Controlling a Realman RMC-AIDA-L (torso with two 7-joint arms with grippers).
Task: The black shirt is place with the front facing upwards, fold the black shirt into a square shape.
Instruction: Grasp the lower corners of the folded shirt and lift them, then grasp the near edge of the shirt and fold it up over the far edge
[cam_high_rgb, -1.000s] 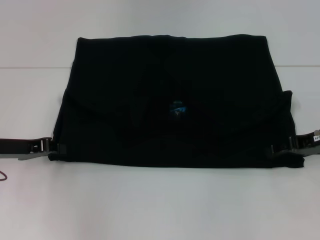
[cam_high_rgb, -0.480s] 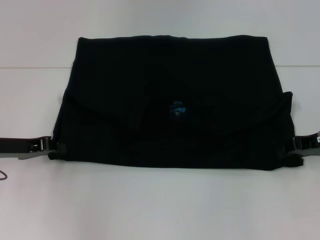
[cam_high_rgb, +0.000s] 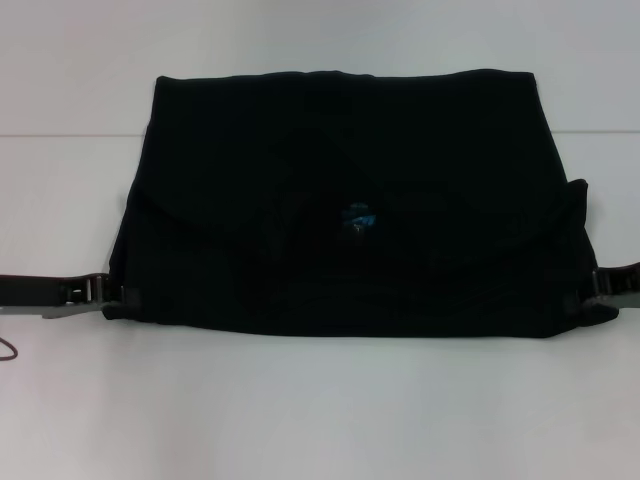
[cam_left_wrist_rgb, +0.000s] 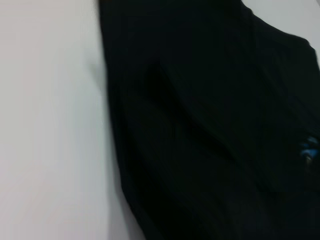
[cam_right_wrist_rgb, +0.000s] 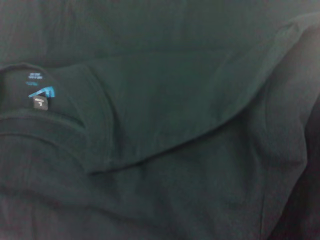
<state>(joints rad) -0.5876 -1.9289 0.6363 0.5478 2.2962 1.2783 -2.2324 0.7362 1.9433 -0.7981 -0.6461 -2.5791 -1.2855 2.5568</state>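
Head view recorded one large plain black short-sleeved cloth shirt lying flat on a white table, already folded into a wide rectangle, its long axis running left to right across the robot's front; a small blue neck label showed near the middle of the upper layer. Left gripper — low at the near left corner of the cloth, touching its edge; whether its fingers were spread or pinching the fabric could not be told. Right gripper — at the near right corner, mostly hidden against the dark cloth; finger state likewise could not be told. Left wrist view: the shirt's side edge against bare table, label at the far margin. Right wrist view: folded layers and a curved neckline, label inside it. Judgement: the garment lay between the two grippers, each equally near its own end, so the width remained the excess dimension. Reaching a square would likely call for carrying one short end across toward the other, over the label.
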